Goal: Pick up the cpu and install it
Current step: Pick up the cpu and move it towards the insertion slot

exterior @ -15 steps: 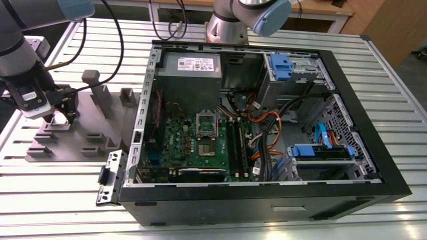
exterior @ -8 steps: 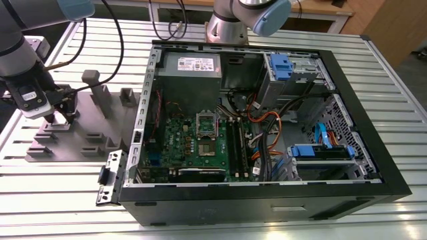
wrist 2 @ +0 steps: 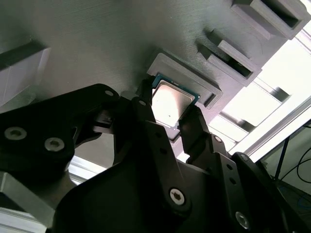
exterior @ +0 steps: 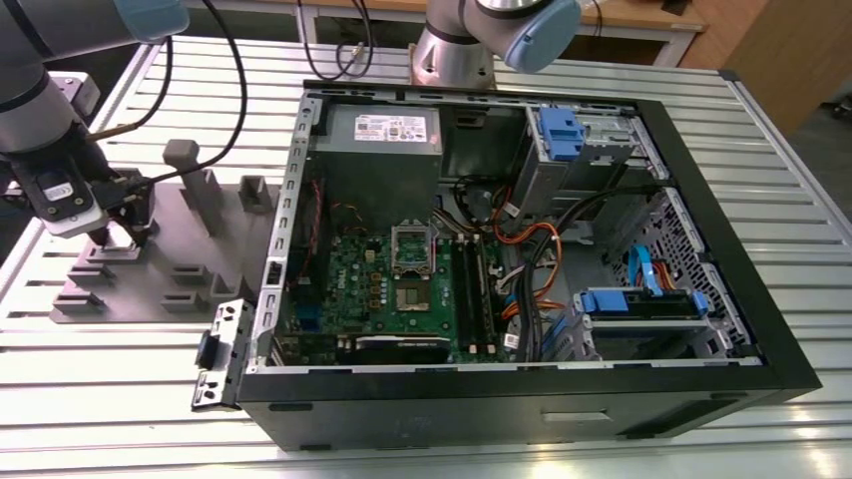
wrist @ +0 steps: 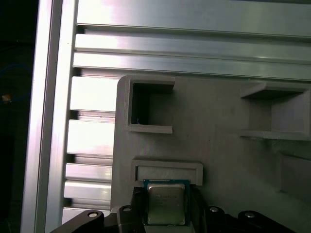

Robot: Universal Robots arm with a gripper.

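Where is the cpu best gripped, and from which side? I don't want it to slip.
By two opposite edges, coming from above its flat top. The cpu is a thin flat square, top facing up, so only its straight edges give parallel faces. In both wrist views the gripper is shut on it that way.

Fingers [wrist 2: 148,121] of the black gripper [wrist 2: 167,101] cover two side edges of the small flat silver square cpu [wrist 2: 171,97] in the second wrist view.

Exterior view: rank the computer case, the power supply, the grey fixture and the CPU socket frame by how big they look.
Largest to smallest:
1. computer case
2. grey fixture
3. power supply
4. CPU socket frame
No two look alike in size.
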